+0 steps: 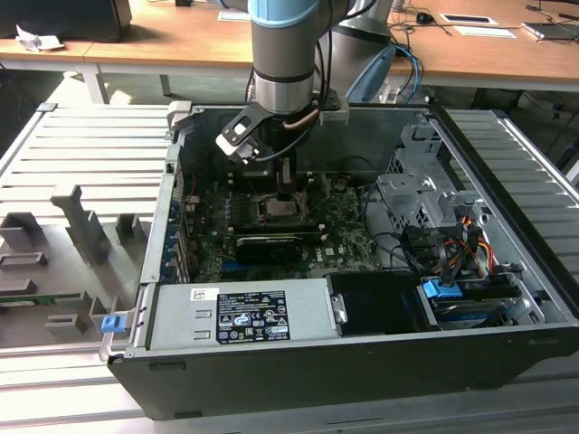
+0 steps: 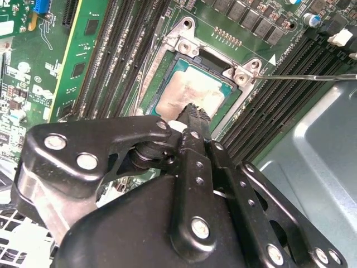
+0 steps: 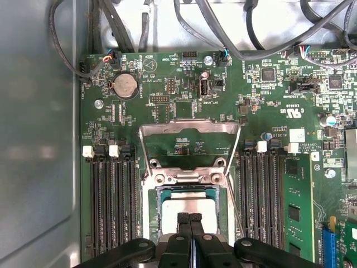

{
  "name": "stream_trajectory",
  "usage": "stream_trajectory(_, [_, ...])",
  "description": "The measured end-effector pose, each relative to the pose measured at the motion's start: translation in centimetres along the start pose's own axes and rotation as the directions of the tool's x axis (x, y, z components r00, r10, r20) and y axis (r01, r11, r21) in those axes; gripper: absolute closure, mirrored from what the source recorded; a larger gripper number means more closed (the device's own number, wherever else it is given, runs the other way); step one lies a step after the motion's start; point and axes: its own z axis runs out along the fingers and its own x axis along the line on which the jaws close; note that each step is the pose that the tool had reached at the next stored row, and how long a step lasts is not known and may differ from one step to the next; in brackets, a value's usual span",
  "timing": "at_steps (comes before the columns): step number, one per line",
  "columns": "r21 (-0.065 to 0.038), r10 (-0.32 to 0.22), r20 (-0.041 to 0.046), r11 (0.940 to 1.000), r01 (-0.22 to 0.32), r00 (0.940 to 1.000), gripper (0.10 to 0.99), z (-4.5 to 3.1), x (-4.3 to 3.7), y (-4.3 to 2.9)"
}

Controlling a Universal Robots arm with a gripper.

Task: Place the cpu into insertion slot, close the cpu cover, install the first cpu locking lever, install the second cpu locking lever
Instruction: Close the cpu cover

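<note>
First wrist view | I am seeing the gripper (image 3: 189, 219) pinched together, empty, tips hovering directly over the cpu (image 3: 188, 202) | cpu is lying flat in the insertion slot (image 3: 167, 190) | cpu cover (image 3: 189, 127) is standing open beyond it

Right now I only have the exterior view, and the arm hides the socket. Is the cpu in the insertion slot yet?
Observer: Yes. In the second wrist view the cpu lies inside the insertion slot.
Reviewer: And the cpu cover?
Observer: Open. In the first wrist view the cpu cover lies folded back over the board, not over the chip.
Reviewer: The claw?
Observer: There the claw is shut, its tips at the cpu's face.
</note>
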Motion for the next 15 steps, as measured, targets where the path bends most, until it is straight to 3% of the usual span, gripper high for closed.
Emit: stream_trajectory(15, [0.000, 0.003, -0.0007, 1.0000, -0.003, 1.0000, 0.980, -0.59, 0.00, 0.04])
